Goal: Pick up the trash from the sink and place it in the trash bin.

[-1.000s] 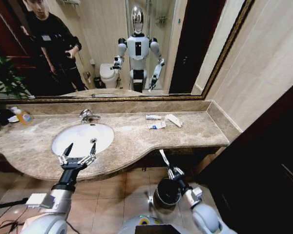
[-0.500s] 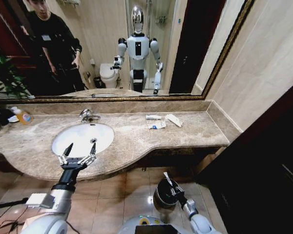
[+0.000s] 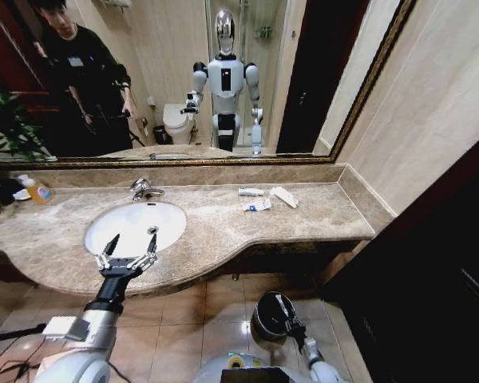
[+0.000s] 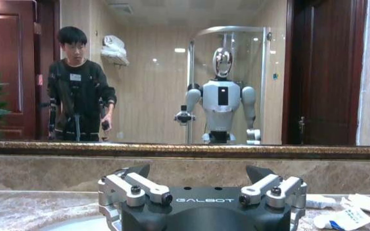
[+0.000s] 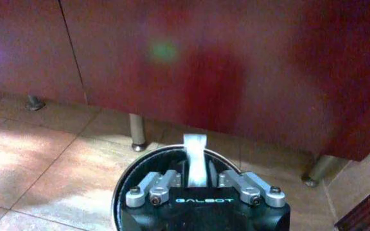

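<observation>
1. Lower than a second ago, the right claw (image 3: 286,313) has sunk over the trash bin (image 3: 265,319), pressed together on a thin white trash strip (image 5: 195,159).
2. "GALBOT" marks both claws.
3. Left claw (image 3: 128,249) hovers spread at the sink's (image 3: 136,225) near rim.
4. Beyond it, white tubes (image 3: 263,198) lie on the open marble surface (image 3: 319,209).
</observation>
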### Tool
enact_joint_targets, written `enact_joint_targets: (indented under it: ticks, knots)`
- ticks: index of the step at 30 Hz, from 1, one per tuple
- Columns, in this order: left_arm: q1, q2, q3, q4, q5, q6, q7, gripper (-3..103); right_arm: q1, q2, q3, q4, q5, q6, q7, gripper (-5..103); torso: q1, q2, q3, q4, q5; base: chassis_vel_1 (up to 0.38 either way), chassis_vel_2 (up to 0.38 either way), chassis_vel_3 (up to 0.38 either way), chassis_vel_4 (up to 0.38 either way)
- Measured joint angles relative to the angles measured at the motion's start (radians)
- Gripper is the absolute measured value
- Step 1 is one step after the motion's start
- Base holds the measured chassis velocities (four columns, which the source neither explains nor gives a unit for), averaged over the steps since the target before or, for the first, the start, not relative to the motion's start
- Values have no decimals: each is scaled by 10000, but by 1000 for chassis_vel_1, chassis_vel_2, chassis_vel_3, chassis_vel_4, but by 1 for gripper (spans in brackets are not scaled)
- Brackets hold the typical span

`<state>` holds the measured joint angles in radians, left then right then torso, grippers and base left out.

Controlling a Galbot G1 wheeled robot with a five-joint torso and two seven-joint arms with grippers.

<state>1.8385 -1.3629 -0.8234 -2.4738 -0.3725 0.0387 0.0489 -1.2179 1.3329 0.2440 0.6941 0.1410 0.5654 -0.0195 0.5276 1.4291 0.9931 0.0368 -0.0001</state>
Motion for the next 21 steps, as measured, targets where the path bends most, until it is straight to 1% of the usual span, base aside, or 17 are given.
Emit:
enact_joint_targets:
  ticks: [1, 4, 5, 7, 9, 10, 11, 13, 15, 16, 19, 20, 21]
  knots:
    - [0, 0, 0, 0, 0, 0, 0, 100, 0, 0, 0, 0, 0, 0, 0, 26, 0, 0, 0, 0, 0, 0, 0, 0, 0]
    - [0, 0, 0, 0, 0, 0, 0, 100, -213, 25, 8, 238, -275, -32, 279, 42, 0, 0, 0, -1, -3, 0, 0, 0, 0]
    - [0, 0, 0, 0, 0, 0, 0, 100, -213, 25, 8, 238, -275, -32, 279, 42, 0, 0, 0, -1, -3, 0, 0, 0, 0]
    - [0, 0, -1, 0, 0, 0, 0, 100, -387, 12, 7, 608, -417, -132, 524, 53, 0, 0, 0, -1, 0, 0, 0, 0, 0]
    - [0, 1, 0, 0, 0, 0, 0, 100, -406, 13, 8, 708, -426, -169, 591, 53, 0, 0, 0, -1, 0, 0, 0, 0, 0]
    - [0, 0, 0, 0, 0, 0, 0, 100, -392, 27, 8, 776, -429, -187, 662, 64, 0, 0, 0, 0, -1, 0, 0, 0, 0]
    - [0, 1, 0, 0, 0, 0, 0, 100, -368, 41, 8, 811, -429, -191, 703, 70, 0, 0, 0, 0, 1, 0, 0, 0, 0]
    - [0, 0, -1, 0, 0, -1, 0, 100, -354, 48, 12, 854, -422, -208, 723, 70, 0, 0, 0, 0, 1, 0, 0, 0, 0]
    - [0, 0, 0, 0, 0, 0, 0, 100, -354, 49, 16, 915, -394, -246, 731, 80, 0, 0, 0, 0, 0, 0, 0, 0, 0]
    - [0, 0, 0, 0, 0, 0, 0, 100, -354, 49, 16, 915, -394, -246, 731, 80, 0, 0, 0, 0, 0, 0, 0, 0, 0]
    - [0, 1, 0, 0, 0, 0, 0, 100, -331, 87, 16, 907, -336, -295, 732, 95, 0, 0, 0, -1, -1, 0, 0, 0, 0]
    - [0, 1, 0, 0, 0, 0, 0, 100, -331, 87, 16, 907, -336, -295, 732, 95, 0, 0, 0, -1, -1, 0, 0, 0, 0]
    - [0, 0, 0, 0, 0, 0, 0, 100, -284, 151, 12, 832, -250, -301, 731, 99, 0, 0, 0, 0, 1, 0, 0, 0, 0]
